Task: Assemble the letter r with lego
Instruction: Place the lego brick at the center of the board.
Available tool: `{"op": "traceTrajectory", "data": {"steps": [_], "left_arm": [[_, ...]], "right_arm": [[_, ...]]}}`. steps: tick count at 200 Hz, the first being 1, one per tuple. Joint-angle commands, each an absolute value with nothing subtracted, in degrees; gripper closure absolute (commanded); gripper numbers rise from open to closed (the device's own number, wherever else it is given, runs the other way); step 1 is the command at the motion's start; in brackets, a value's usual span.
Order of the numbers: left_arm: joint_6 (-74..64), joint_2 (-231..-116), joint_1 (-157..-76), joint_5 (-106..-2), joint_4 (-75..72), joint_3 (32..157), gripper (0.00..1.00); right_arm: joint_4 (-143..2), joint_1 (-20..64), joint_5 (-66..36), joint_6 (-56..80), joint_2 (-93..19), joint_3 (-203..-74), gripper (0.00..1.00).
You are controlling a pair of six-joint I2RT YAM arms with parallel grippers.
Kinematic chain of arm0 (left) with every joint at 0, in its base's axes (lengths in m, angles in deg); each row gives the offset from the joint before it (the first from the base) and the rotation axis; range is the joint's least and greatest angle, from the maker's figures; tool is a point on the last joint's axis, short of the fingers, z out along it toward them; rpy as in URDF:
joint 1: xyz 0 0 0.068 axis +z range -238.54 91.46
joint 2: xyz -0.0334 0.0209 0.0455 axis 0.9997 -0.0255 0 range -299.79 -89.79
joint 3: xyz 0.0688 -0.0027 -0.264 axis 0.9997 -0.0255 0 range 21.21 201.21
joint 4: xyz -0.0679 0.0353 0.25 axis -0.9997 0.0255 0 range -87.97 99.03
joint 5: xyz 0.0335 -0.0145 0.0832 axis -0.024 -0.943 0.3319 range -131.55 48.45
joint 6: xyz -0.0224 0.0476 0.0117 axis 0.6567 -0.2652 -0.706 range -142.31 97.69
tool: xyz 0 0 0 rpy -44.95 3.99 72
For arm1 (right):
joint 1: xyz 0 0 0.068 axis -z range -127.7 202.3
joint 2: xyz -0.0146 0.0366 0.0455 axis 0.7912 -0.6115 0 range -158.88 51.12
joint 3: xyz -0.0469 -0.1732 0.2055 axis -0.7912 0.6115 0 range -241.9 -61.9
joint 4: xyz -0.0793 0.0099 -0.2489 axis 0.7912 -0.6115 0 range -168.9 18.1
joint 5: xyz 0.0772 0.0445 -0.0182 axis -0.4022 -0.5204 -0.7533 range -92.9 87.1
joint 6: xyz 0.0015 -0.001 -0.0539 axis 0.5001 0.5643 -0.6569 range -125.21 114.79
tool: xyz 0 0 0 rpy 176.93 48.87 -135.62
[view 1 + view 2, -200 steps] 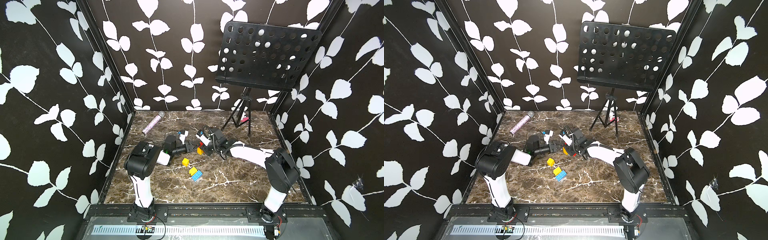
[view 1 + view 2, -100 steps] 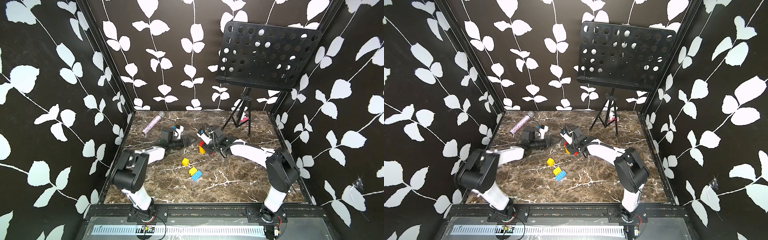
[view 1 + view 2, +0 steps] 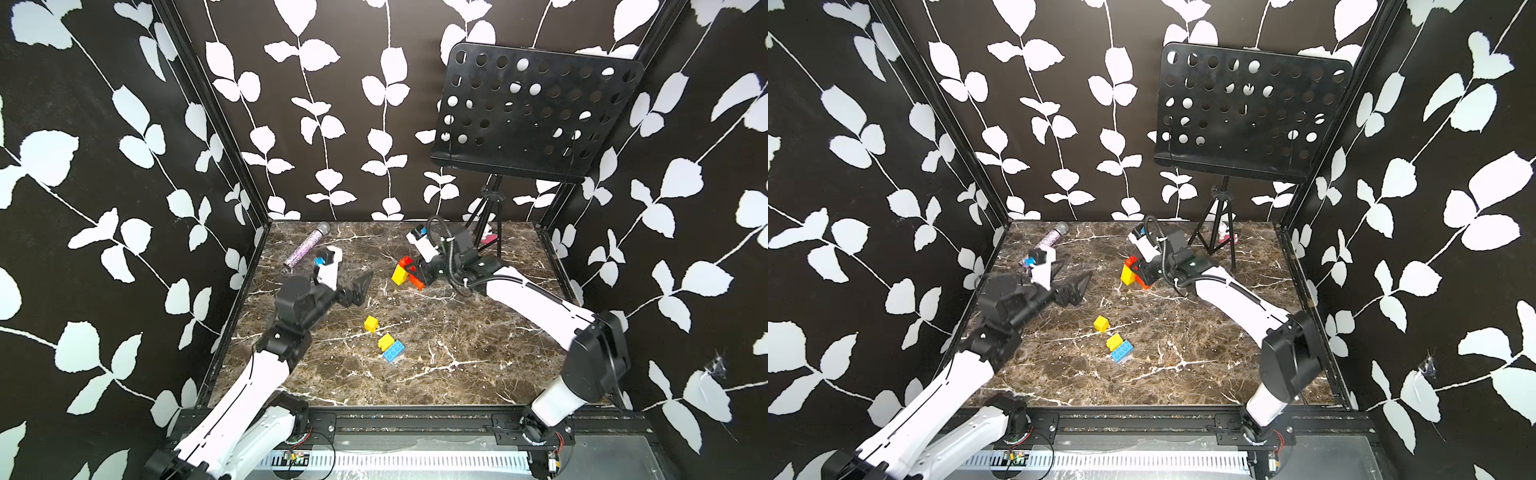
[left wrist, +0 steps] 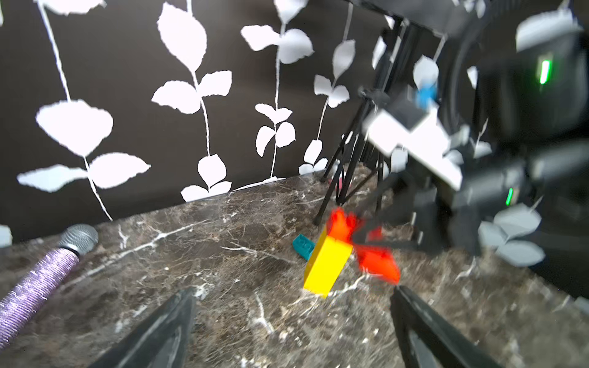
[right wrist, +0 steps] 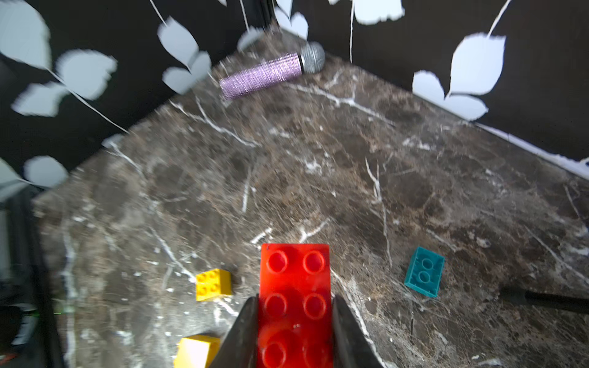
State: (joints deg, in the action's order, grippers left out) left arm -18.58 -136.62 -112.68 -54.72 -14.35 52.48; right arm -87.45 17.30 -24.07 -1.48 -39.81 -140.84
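right gripper (image 5: 294, 301): clamped on red brick (image 5: 294, 270) of the tilted red-yellow stack (image 3: 405, 272).
left gripper (image 4: 293, 291): jaws wide, empty, facing the stack.
loose lego: yellow brick (image 3: 371, 323) and blue brick (image 3: 393, 351) mid-table; teal brick (image 5: 424, 272) near the stack.
do it well: hold right steady; left grips yellow by its flat sides, studs clear.

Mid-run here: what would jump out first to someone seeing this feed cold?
The bright red brick, pinched between the right arm's fingers near the back middle, grabs the eye first. Next come the big perforated black music stand looming at the back right, and the glittery purple microphone lying in the back left corner.
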Motion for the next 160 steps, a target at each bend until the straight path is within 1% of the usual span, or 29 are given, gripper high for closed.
{"op": "traceTrajectory", "data": {"steps": [1, 16, 49, 71, 89, 114, 160], "left_arm": [[-32.5, -135.5, -116.8, -51.4, -29.0, 44.8, 0.06], [-33.2, -136.1, -118.7, -49.2, -34.3, 42.6, 0.08], [-30.0, -141.0, -119.7, -52.3, -39.7, 43.6, 0.13], [-26.6, -144.4, -119.8, -55.0, -44.0, 44.6, 0.20], [-26.2, -146.8, -120.1, -58.4, -43.4, 46.5, 0.28], [-28.0, -149.0, -121.0, -62.0, -39.1, 49.6, 0.28], [-30.8, -151.3, -122.4, -62.1, -30.9, 53.2, 0.25]], "right_arm": [[-87.2, 18.0, -32.0, 2.1, -36.2, -143.4, 0.92], [-88.0, 18.0, -34.1, 2.3, -35.1, -144.1, 0.90], [-88.4, 17.9, -35.0, 1.9, -33.0, -142.2, 0.89], [-87.5, 17.6, -35.5, 0.7, -32.2, -139.7, 0.89], [-86.4, 17.4, -35.3, 0.9, -31.7, -137.8, 0.89], [-86.6, 17.2, -35.7, 0.9, -31.9, -137.6, 0.88], [-85.5, 17.1, -37.3, 1.8, -31.9, -137.8, 0.88]]}}
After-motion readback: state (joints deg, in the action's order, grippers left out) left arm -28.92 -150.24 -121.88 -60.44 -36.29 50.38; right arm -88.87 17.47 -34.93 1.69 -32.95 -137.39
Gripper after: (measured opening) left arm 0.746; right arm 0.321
